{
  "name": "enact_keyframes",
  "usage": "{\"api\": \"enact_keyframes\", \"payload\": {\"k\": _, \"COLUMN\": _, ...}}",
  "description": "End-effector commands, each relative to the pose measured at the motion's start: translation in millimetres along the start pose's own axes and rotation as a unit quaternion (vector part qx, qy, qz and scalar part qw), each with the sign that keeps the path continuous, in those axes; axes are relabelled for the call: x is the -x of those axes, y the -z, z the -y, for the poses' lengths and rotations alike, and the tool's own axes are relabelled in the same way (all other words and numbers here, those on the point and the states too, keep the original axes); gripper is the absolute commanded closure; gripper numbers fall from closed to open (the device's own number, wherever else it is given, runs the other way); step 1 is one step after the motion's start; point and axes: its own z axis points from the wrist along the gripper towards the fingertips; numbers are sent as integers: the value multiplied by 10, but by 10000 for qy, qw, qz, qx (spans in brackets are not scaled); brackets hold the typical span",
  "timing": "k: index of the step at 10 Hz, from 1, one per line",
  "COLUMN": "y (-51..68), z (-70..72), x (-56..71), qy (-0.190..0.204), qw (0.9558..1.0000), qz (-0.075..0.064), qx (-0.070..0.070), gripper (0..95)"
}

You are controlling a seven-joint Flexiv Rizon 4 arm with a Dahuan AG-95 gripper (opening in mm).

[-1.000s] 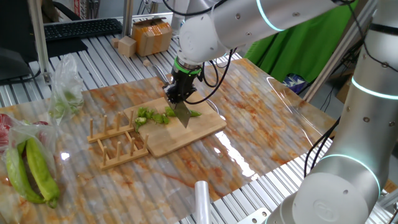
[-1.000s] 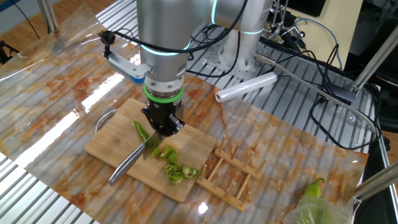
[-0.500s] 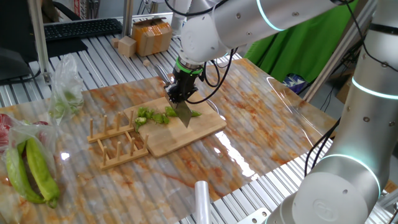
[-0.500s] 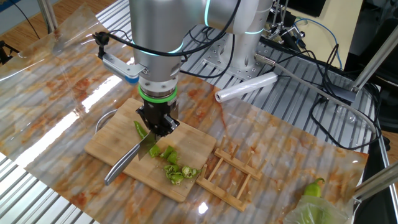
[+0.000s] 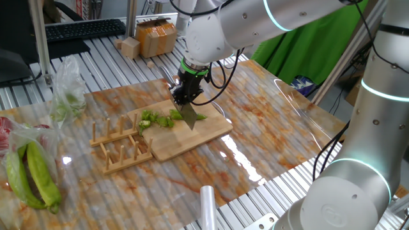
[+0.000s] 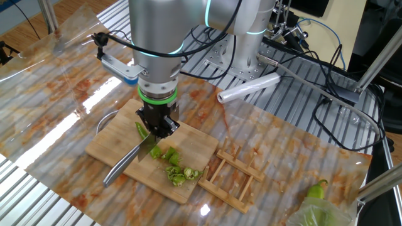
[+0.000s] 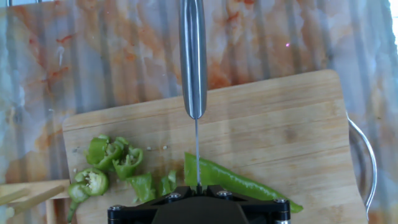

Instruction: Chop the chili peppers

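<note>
My gripper [image 5: 183, 97] is shut on a knife [image 7: 193, 56]. The steel handle points away from the hand and the blade [image 6: 147, 148] stands edge-down across the chili pepper [image 7: 239, 182]. This long uncut green piece lies on the bamboo cutting board [image 7: 286, 124], its tip pointing right in the hand view. The gripper [image 7: 198, 186] sits directly above it. Several cut green slices [image 7: 109, 163] lie in a loose heap to the left of the blade. From the fixed cameras I see the slices [image 6: 176, 171] beside the blade, the chili [image 6: 142, 131] half hidden under the gripper [image 6: 157, 127].
A wooden slatted rack [image 5: 119, 144] lies against the board's slice end. Bigger yellow-green peppers in a plastic bag [image 5: 30, 176] sit at the table's left edge. A plastic roll [image 6: 249, 88] lies beside the arm. A metal ring [image 7: 368, 163] pokes out under the board.
The gripper and knife have shifted a little along the chili, away from the slices toward the uncut end. The slices and board have not moved.
</note>
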Motion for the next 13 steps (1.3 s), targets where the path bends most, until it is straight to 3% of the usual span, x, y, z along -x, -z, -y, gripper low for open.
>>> {"api": "enact_keyframes", "payload": {"k": 1, "y": 11, "z": 4, "x": 10, "qy": 12, "qw": 10000, "qz": -14, "qx": 2, "gripper": 950}}
{"api": "enact_keyframes", "payload": {"k": 5, "y": -7, "z": 4, "x": 68, "qy": 38, "qw": 10000, "qz": -10, "qx": 8, "gripper": 950}}
{"api": "enact_keyframes", "payload": {"k": 9, "y": -412, "z": -55, "x": 124, "qy": 53, "qw": 9999, "qz": 89, "qx": 61, "gripper": 950}}
{"api": "enact_keyframes", "payload": {"k": 10, "y": -451, "z": -59, "x": 125, "qy": 46, "qw": 9999, "qz": 89, "qx": -18, "gripper": 950}}
{"api": "enact_keyframes", "payload": {"k": 13, "y": -431, "z": -57, "x": 121, "qy": 6, "qw": 10000, "qz": 53, "qx": -1, "gripper": 950}}
